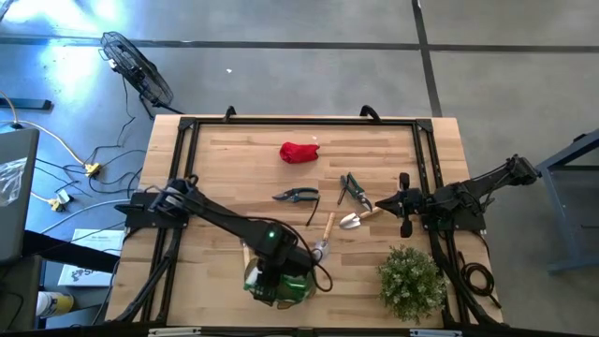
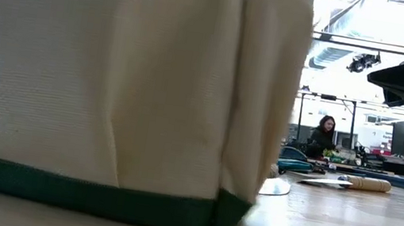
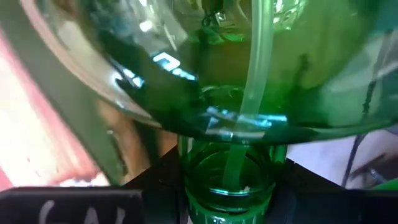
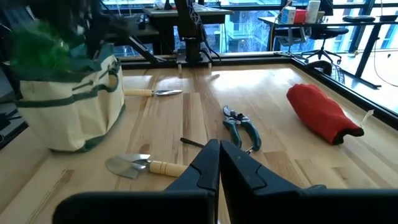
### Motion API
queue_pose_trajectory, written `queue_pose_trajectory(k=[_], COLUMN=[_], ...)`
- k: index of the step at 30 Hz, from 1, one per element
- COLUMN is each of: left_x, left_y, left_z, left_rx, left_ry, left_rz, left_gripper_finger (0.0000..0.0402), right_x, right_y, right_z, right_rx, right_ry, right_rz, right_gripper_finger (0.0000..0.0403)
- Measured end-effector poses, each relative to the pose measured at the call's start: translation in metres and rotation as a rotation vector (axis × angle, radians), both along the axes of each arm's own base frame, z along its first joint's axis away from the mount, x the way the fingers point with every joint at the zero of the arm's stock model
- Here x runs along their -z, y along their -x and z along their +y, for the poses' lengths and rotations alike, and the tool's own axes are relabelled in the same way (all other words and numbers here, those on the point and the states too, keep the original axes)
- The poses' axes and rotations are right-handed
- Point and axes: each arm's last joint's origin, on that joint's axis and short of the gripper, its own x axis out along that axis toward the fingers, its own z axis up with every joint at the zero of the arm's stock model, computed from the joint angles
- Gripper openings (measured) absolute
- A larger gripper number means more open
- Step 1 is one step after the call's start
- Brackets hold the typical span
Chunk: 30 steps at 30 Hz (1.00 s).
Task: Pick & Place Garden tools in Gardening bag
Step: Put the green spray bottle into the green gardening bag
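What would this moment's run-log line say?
left pincer: over gardening bag, holding green item | right pincer: shut, idle | trowel: on table

Two dark jointed arms; black cables along links; right gripper (image 4: pixel 219 163): matte black angular jaws

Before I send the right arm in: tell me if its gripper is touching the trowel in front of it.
Apart. The low view shows open air between the shut right gripper and the trowel.

I see a bushy potted plant (image 1: pixel 411 282) on the wooden table (image 1: pixel 234 159). A fan (image 1: pixel 137 67) lies on the floor, and a person (image 2: pixel 323 137) sits far behind.
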Motion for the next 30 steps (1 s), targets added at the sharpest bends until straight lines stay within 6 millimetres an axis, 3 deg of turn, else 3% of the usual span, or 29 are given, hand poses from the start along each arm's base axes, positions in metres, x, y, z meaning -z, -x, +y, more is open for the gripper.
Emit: queue_pose_trajectory(k=[6, 12, 21, 23, 27, 30], left_x=[0.023, 0.022, 0.021, 0.022, 0.022, 0.022], left_y=[-0.003, -0.011, -0.017, -0.018, -0.019, -0.019], left_z=[0.003, 0.002, 0.014, 0.015, 0.016, 0.017], left_rx=[0.017, 0.085, 0.054, 0.029, -0.006, -0.033], left_ry=[0.061, 0.126, 0.158, 0.095, 0.046, 0.030], left_rz=[0.019, -0.066, -0.074, -0.091, -0.100, -0.102], left_gripper_finger=[0.0118, 0.0118, 0.0118, 0.0136, 0.0216, 0.0247], right_x=[0.001, 0.001, 0.000, 0.000, 0.000, 0.000], right_y=[0.000, 0.000, 0.000, 0.000, 0.000, 0.000], right_z=[0.000, 0.000, 0.000, 0.000, 0.000, 0.000], right_rx=[-0.001, -0.001, 0.001, 0.001, 0.002, 0.001], right_ry=[0.002, 0.003, 0.002, 0.003, 0.003, 0.006], right_rz=[0.006, 0.006, -0.003, -0.003, -0.004, -0.004], right_gripper_finger=[0.0003, 0.0003, 0.0003, 0.0003, 0.0003, 0.0003])
